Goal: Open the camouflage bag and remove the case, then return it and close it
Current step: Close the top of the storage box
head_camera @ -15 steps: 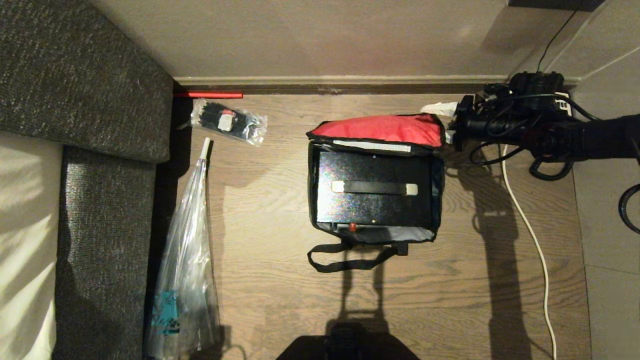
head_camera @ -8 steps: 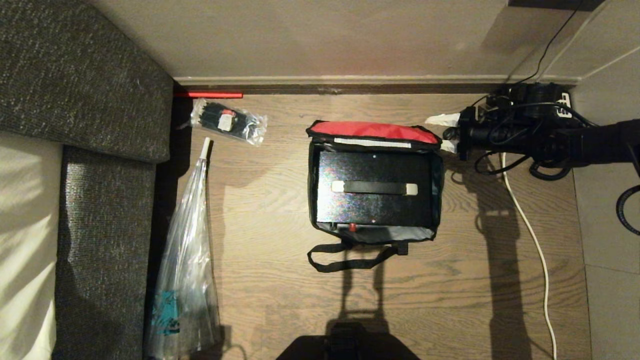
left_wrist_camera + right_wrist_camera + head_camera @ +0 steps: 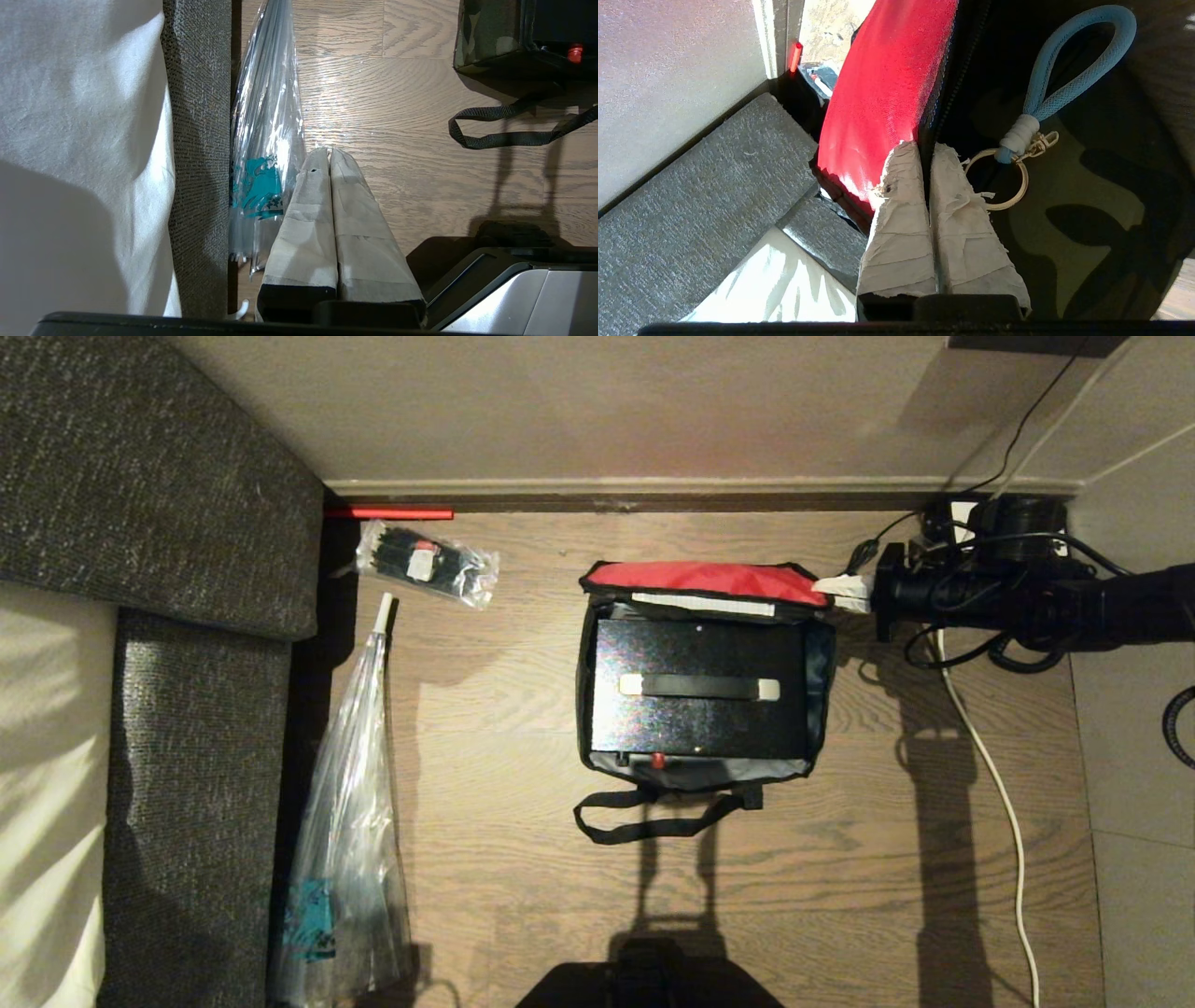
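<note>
1. The right gripper is clamped on the edge of the red-lined lid, at the lid's right corner, fingers pressed together over the fabric rim
2. The left gripper is parked high beside the sofa, fingers together and empty
3. The camouflage bag sits open on the wood floor; the case lies inside it, handle up
4. A blue loop and key ring hang just beside the pinch
5. Risk: the grip covers only a thin rim, so the lid may slip out when swung
6. Risk: pulling sideways may drag the whole bag, or the lid may catch on the case
</note>
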You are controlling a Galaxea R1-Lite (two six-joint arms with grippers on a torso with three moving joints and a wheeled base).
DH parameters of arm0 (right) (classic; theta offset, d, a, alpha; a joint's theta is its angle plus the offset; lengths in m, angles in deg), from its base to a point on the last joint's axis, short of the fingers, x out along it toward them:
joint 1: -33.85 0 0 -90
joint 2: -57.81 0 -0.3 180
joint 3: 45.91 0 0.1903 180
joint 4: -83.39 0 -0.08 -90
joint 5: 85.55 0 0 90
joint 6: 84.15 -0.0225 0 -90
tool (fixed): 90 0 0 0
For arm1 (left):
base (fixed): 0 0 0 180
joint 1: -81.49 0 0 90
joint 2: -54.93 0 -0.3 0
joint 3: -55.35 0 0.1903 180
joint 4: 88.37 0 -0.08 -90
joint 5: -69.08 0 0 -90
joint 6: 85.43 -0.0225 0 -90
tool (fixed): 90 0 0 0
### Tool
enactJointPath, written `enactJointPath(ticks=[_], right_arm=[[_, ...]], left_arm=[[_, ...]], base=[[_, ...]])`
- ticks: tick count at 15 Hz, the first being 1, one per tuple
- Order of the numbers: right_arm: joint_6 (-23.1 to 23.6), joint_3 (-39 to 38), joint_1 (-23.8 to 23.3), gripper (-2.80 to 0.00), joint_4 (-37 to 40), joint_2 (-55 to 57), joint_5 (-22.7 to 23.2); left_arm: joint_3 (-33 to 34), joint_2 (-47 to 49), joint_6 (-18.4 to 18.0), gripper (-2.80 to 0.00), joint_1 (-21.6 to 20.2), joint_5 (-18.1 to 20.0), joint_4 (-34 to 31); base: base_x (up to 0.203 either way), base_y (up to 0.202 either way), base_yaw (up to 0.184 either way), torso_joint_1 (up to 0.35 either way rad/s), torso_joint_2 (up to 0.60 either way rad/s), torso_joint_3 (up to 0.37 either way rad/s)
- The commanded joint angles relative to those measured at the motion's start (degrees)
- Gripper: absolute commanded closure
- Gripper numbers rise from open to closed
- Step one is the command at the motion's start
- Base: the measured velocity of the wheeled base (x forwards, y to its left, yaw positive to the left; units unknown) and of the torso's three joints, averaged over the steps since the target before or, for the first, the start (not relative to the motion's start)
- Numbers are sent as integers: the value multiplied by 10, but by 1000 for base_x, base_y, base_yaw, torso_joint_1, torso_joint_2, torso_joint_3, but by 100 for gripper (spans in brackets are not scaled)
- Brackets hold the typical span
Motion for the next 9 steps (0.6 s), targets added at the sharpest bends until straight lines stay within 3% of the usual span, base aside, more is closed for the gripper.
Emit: enactJointPath(ticks=[1,9], right_arm=[[-2,-1,-2,0,7,1,2],[4,-2,-1,0,5,-2,24]], left_arm=[[1,1,0,0,0,0,0],[1,1,0,0,0,0,0]], base=[[0,0,0,0,0,0],[0,0,0,0,0,0]])
